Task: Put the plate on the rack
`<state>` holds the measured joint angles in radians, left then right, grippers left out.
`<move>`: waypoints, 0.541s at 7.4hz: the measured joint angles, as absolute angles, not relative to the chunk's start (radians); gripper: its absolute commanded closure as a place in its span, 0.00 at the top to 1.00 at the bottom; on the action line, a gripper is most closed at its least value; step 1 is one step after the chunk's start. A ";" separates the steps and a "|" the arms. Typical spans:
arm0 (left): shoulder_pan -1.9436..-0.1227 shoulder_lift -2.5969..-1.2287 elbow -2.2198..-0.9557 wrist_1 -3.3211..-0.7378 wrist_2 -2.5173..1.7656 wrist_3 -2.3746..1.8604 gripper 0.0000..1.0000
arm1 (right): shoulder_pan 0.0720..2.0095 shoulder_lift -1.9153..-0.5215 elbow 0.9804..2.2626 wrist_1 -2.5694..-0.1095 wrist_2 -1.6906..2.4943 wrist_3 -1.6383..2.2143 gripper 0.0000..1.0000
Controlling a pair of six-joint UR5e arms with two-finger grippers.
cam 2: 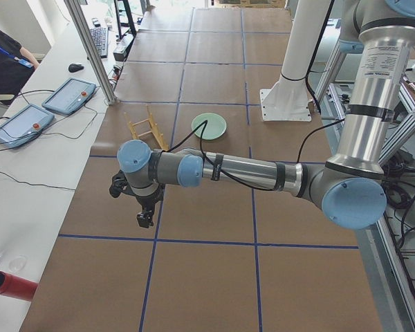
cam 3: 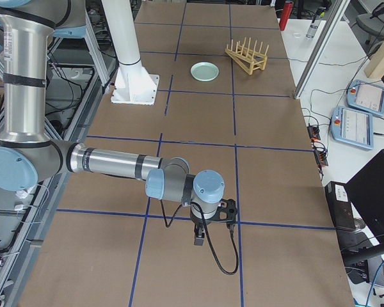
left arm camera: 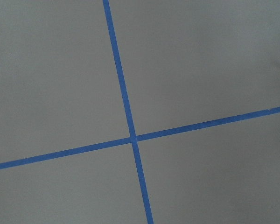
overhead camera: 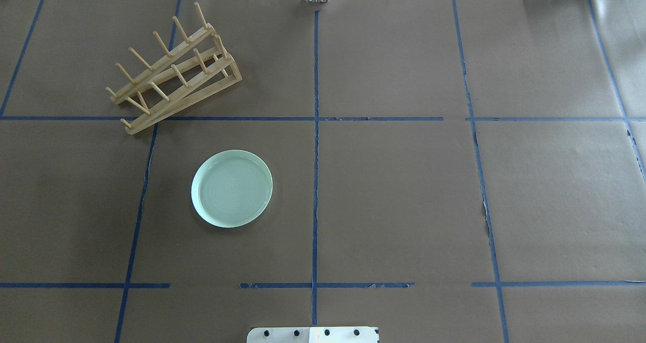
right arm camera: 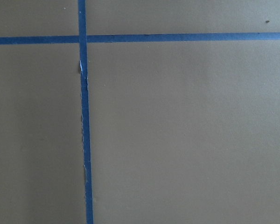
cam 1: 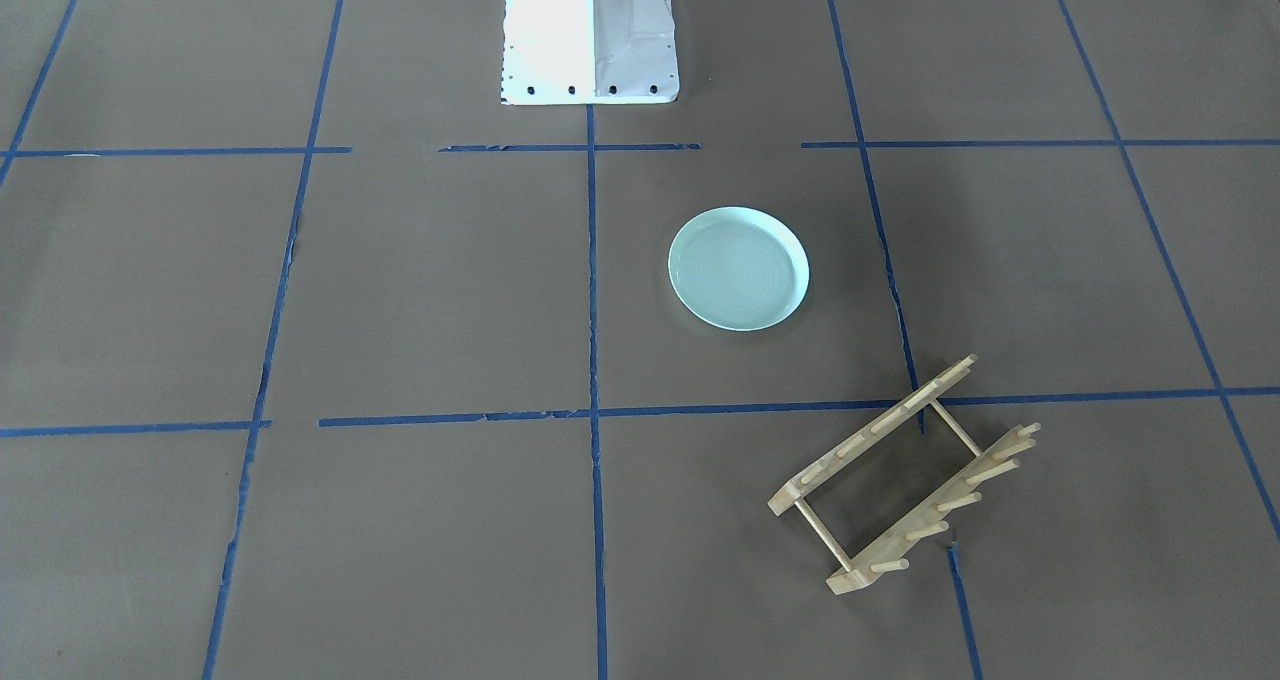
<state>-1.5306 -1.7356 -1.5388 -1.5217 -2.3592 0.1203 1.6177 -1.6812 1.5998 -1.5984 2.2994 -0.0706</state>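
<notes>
The pale mint-green plate (cam 1: 738, 268) lies flat on the brown table, on my left half in the overhead view (overhead camera: 232, 188). The light-wood rack (cam 1: 905, 475) stands apart from it, further from my base and more to my left (overhead camera: 174, 68). Both show small in the side views: plate (cam 2: 209, 125) (cam 3: 205, 71), rack (cam 2: 145, 128) (cam 3: 246, 54). My left gripper (cam 2: 145, 218) hangs over the table's left end, far from both. My right gripper (cam 3: 200, 240) hangs over the right end. I cannot tell whether either is open or shut. The wrist views show only paper and blue tape.
My white base pedestal (cam 1: 590, 35) stands at the table's near edge (overhead camera: 313, 334). Two teach pendants (cam 2: 69, 95) and a metal post (cam 2: 90, 48) are on the side bench beyond the rack. A red cylinder (cam 2: 14, 286) lies at that bench's near end.
</notes>
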 measured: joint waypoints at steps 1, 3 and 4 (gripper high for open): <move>-1.531 -1.739 -1.539 -1.524 -2.358 0.120 1.00 | 1.618 -1.681 1.600 -1.598 2.299 -0.071 1.00; -1.528 -1.747 -1.531 -1.556 -2.357 0.104 1.00 | 1.617 -1.681 1.600 -1.598 2.299 -0.071 1.00; -1.525 -1.753 -1.556 -1.567 -2.357 0.054 1.00 | 1.617 -1.681 1.600 -1.598 2.299 -0.071 1.00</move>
